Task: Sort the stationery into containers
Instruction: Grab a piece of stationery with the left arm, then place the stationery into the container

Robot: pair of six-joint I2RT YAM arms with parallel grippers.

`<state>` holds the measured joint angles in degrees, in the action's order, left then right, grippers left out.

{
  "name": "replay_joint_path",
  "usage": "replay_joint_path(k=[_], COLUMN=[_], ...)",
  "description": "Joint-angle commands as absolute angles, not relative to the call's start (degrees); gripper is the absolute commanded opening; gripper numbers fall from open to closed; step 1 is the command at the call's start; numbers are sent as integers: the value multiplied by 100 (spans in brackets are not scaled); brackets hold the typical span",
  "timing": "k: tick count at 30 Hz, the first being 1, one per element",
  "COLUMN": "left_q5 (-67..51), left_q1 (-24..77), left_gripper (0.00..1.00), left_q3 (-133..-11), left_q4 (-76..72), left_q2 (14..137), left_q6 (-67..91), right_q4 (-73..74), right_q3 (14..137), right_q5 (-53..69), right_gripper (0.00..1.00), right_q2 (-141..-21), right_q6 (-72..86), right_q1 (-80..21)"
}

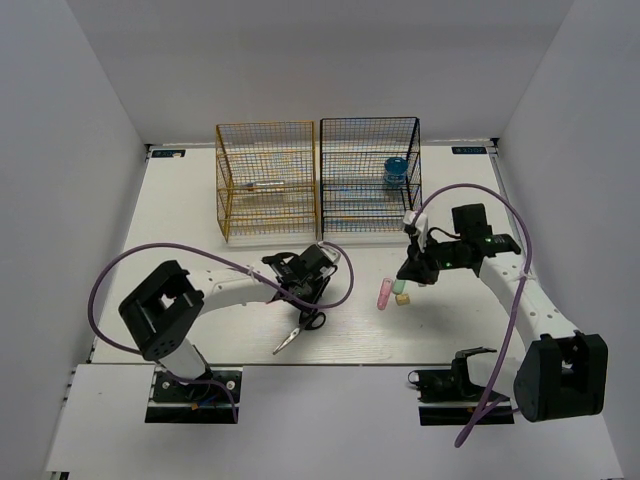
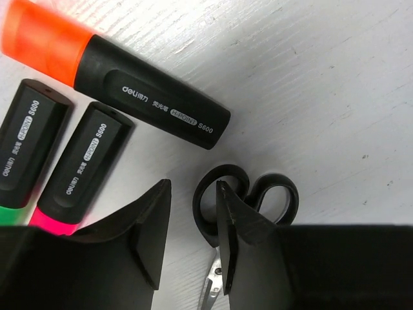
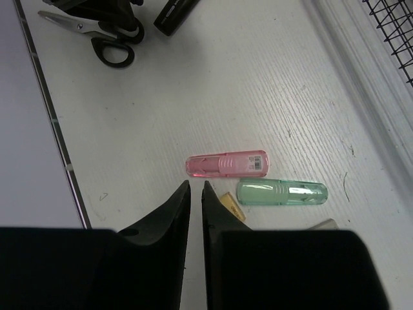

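Note:
In the left wrist view, three black highlighters lie on the white table: an orange-capped one (image 2: 122, 87), a green-capped one (image 2: 26, 152) and a pink-capped one (image 2: 80, 171). Black-handled scissors (image 2: 248, 197) lie flat below them. My left gripper (image 2: 193, 194) is open over the table, one finger (image 2: 242, 226) over a scissors handle loop, holding nothing. A pink stick (image 3: 227, 164) and a green stick (image 3: 281, 192) lie side by side just ahead of my right gripper (image 3: 195, 185), whose jaws stand a narrow gap apart and empty. The gold rack (image 1: 265, 180) and black rack (image 1: 368, 175) stand at the back.
A round blue jar (image 1: 395, 172) sits in the black rack, and a clear tube (image 1: 265, 186) lies in the gold one. A small yellow piece (image 3: 231, 205) rests beside my right fingers. The scissors (image 1: 305, 325) point toward the table's near edge.

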<state>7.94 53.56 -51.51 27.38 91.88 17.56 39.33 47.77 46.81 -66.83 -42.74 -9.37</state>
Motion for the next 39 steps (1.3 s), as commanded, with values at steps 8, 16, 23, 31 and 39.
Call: replay_joint_path(k=[8, 16, 23, 31, 39], left_q5=[378, 237, 421, 528, 1097], left_q1=[5379, 5388, 5344, 4229, 3041], left_gripper=[40, 0, 0, 0, 0], left_q3=[-5432, -5361, -6387, -7602, -6601], left_q4=[3207, 3471, 4165, 3343, -387], left_q2=[9623, 9844, 9107, 7885, 7374], left_q6=[1846, 1863, 1609, 346, -394], right_q4=[3999, 3981, 4017, 4034, 4052], right_q3=[4737, 4737, 4737, 4702, 4693], right_q5=[4939, 5054, 5194, 5344, 5528], right_gripper=[16, 16, 16, 22, 22], right_q2=[-6504, -6425, -6390, -6381, -6451], right_q6=[-4351, -4298, -4307, -4333, -4342], right_q1=[-756, -650, -528, -492, -475])
